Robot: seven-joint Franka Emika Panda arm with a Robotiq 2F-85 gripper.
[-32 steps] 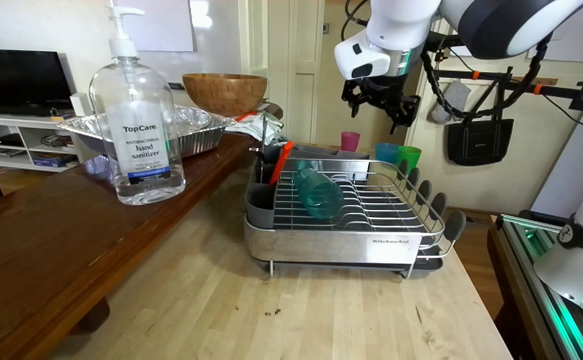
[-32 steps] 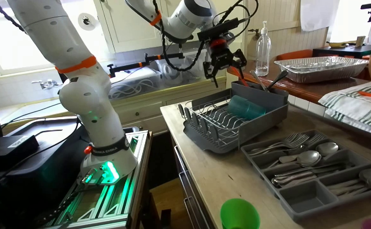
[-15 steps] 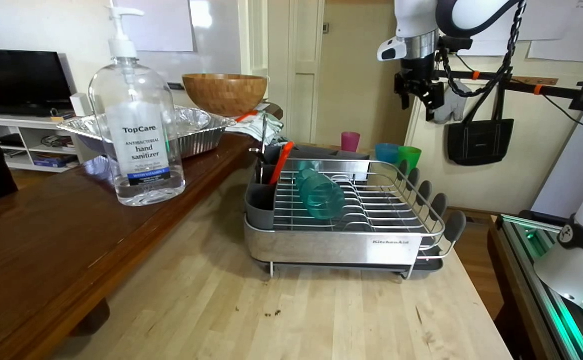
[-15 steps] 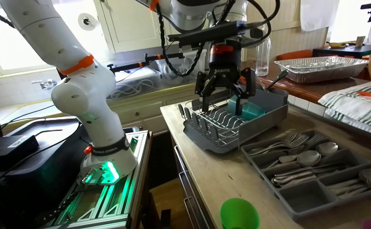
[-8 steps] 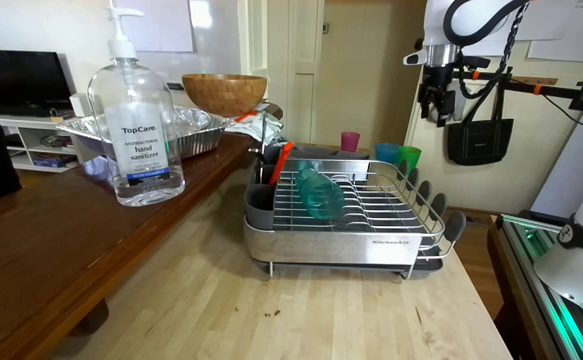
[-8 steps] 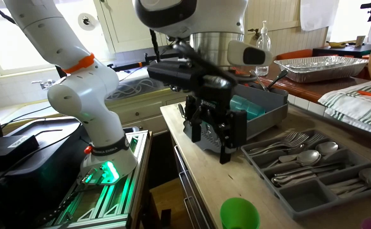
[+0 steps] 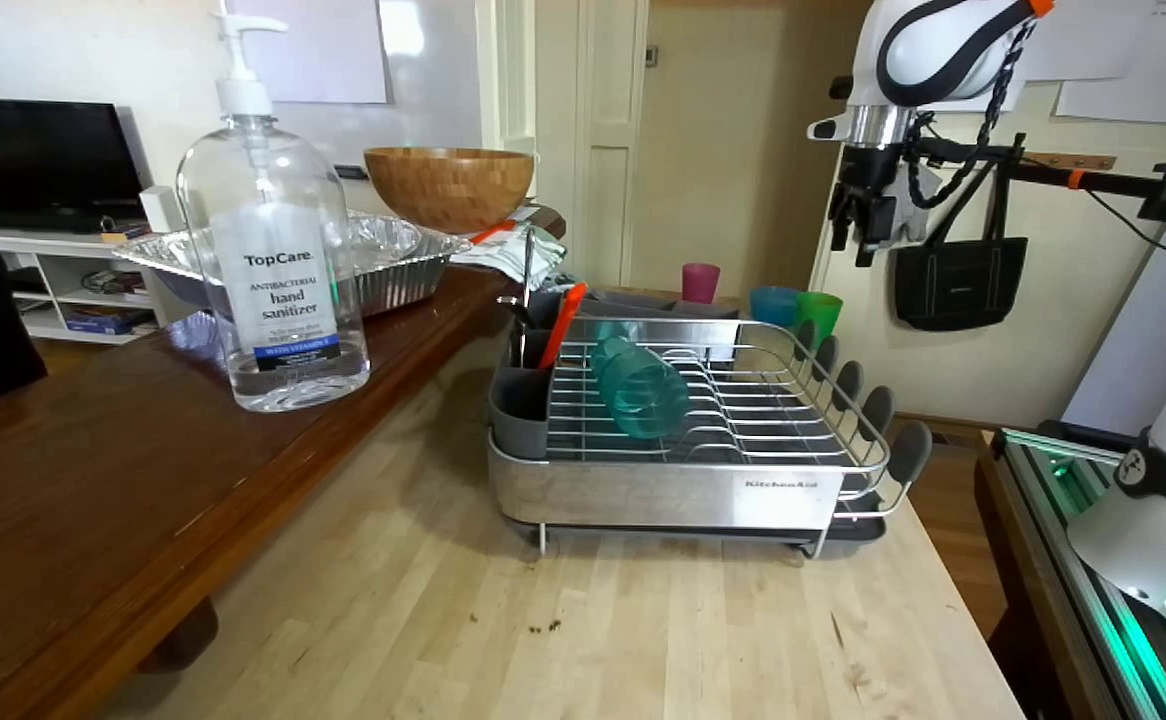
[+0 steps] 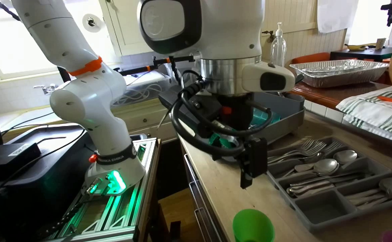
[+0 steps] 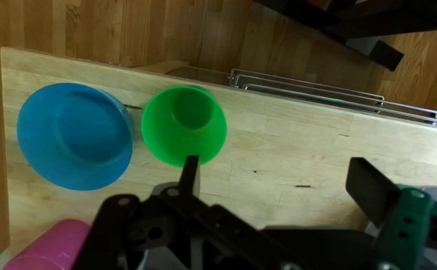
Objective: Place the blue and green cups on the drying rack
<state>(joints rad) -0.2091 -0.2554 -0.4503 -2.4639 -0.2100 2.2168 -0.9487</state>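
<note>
Jaws spread wide, the gripper (image 9: 274, 162) hangs over the wooden counter (image 9: 297, 127); in the wrist view the upright green cup (image 9: 183, 123) sits at ten o'clock from it, the upright blue cup (image 9: 74, 137) just beside that at nine. From the drying rack (image 7: 643, 495), in an exterior view, both cups stand at one o'clock, while a teal tumbler (image 7: 640, 392) lies sideways on the rack itself, toward nine o'clock.

Bottle (image 7: 278, 290) reads TopCare, rack (image 7: 653, 495) KitchenAid, arm base (image 8: 117, 157) FRANKA EMIKA.
</note>
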